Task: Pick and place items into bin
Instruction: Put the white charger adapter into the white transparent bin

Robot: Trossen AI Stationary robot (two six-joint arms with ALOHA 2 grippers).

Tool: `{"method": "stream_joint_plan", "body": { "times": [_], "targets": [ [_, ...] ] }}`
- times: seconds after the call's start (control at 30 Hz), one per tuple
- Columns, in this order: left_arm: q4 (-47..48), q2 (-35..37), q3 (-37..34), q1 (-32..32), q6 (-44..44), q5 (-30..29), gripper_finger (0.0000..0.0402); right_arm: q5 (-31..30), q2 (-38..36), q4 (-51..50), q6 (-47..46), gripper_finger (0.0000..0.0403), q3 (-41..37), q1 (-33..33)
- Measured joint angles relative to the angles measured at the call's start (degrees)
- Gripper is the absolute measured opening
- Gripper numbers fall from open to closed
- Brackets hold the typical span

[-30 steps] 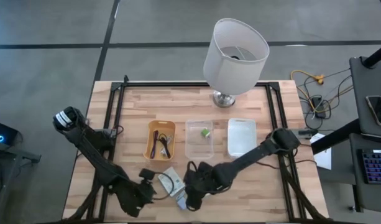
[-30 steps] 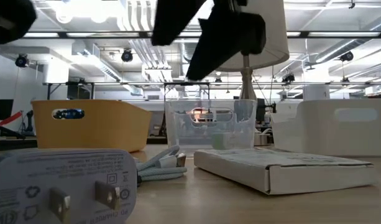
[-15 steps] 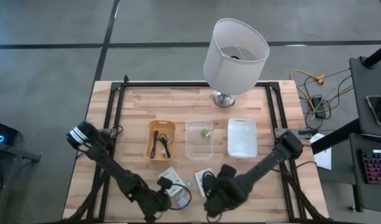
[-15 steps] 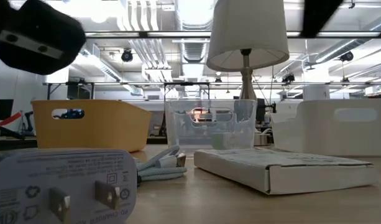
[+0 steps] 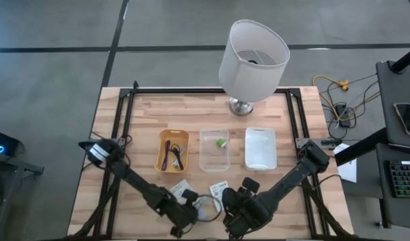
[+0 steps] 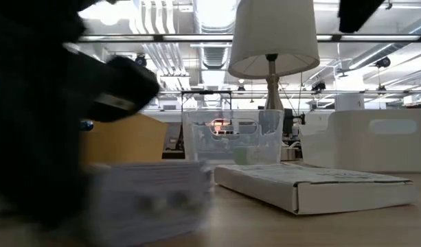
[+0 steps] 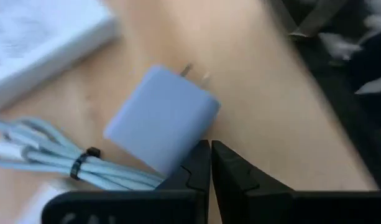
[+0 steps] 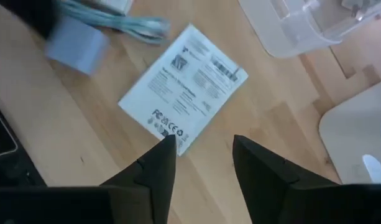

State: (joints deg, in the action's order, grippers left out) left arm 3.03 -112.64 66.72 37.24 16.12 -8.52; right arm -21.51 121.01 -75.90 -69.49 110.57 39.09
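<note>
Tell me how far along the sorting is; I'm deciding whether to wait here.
Done: dark thin cords lie in the yellow bin, and a small green cube is in the clear plastic bin. In hand: nothing. The left gripper is shut empty beside the pale blue-grey charger plug; the right gripper hovers open over a flat white printed packet. Left: plug, its pale cable, that packet, a second white box.

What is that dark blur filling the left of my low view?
Observer: The left arm, close to the camera. Its fingers are shut, holding nothing, beside the charger.
Operator: Where is the right arm?
Observer: At the table's near edge. Its fingers are apart over the packet, holding nothing.
Operator: Is anything binned?
Observer: Dark cords lie in the yellow bin, and a green cube in the clear bin.
</note>
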Motion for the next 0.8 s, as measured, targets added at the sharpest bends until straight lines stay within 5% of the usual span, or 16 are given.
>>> {"method": "stream_joint_plan", "body": {
  "times": [0.2, 0.4, 0.53, 0.8],
  "targets": [
    [-0.34, 1.61, 0.22, -4.37, 3.43, -1.55, 0.0, -1.16, -0.02, -0.09, -0.23, 0.0137, 0.85, -0.08],
    [4.57, 11.64, -0.39, -0.7, 3.12, -0.97, 0.0, 0.69, -0.02, 4.63, 2.0, 0.015, 0.54, -0.15],
    [12.19, 18.14, -0.39, 3.66, 8.22, -3.02, 0.0017, 0.82, -0.07, 13.02, 18.48, 0.0182, -0.5, -0.1],
    [23.02, 25.04, -0.48, 10.41, 31.98, -7.02, 0.0116, 0.62, 0.0, 23.24, 59.05, 0.0251, -3.62, -1.68]
  ]
}}
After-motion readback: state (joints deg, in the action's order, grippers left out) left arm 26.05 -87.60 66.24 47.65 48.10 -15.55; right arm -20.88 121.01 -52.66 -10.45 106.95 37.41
